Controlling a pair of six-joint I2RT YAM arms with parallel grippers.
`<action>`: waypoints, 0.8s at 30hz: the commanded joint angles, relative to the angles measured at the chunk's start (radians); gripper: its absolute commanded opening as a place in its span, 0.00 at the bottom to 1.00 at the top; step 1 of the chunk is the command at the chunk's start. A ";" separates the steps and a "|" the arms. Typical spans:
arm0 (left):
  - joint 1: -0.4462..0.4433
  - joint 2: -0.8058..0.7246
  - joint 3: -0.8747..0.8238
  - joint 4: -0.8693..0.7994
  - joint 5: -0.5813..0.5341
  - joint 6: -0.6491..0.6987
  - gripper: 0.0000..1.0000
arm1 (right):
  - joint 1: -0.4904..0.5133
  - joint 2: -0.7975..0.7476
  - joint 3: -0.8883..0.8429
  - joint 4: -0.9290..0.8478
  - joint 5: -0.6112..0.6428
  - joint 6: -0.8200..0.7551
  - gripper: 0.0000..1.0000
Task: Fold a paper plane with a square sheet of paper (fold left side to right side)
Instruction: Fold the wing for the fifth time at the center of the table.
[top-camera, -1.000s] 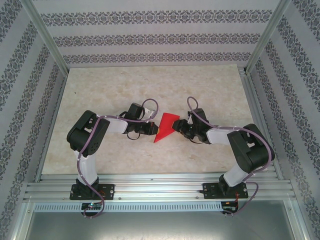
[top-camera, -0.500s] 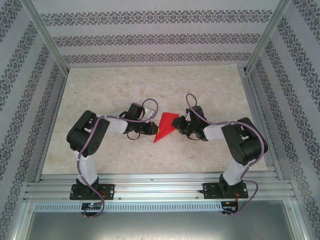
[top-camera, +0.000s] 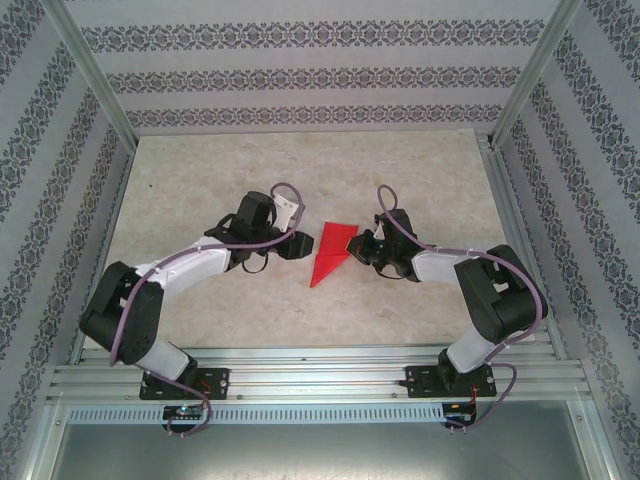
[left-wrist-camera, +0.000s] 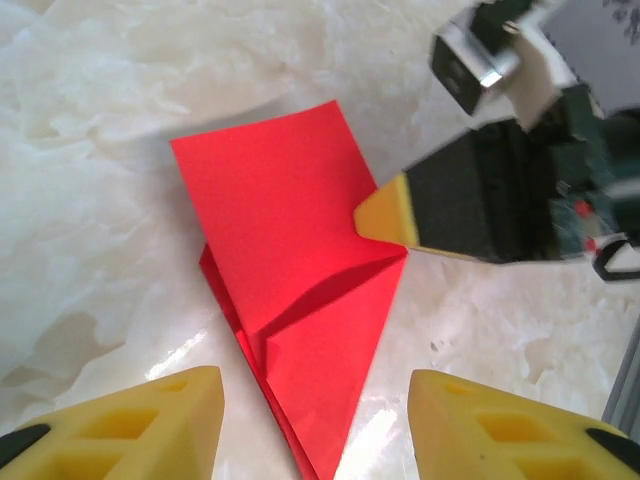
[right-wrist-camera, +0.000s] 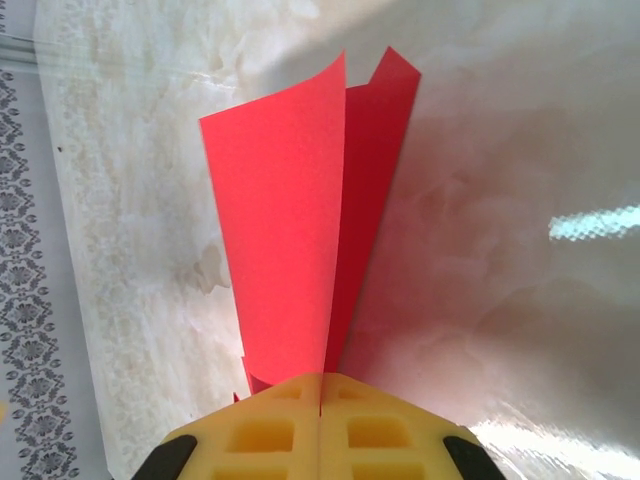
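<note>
1. The hold has passed from one side to the other. A second ago the left claw (top-camera: 298, 244) was clenched on the red paper (top-camera: 330, 255) and the right claw (top-camera: 357, 247) stood half open beside it. Now the left claw is released, its fingers wide apart, and it has drawn back a little toward 9 o'clock while its arm swung low to the left.
2. The right claw has closed and is grasping the paper at its right edge. In the right wrist view the two pads meet on a red flap that rises and curls away from them, with a second layer behind it.
3. I judge that the paper is now secured from the right, so the left arm is free to prepare the next fold toward the right side. The layers are not yet flat.
4. The paper lies near the middle of the desk (top-camera: 200, 180), a folded wedge with its point toward 7 o'clock. The left claw is just apart at its 9 o'clock and the right claw touches it at 3 o'clock.
</note>
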 joint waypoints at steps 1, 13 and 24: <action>-0.135 -0.042 -0.018 -0.166 -0.177 0.095 0.54 | 0.010 -0.037 0.029 -0.056 0.020 0.009 0.03; -0.412 0.181 0.108 -0.232 -0.592 -0.002 0.63 | 0.022 -0.031 0.046 -0.087 0.018 0.022 0.02; -0.511 0.416 0.313 -0.380 -0.941 -0.026 0.59 | 0.025 -0.021 0.057 -0.095 0.004 0.048 0.02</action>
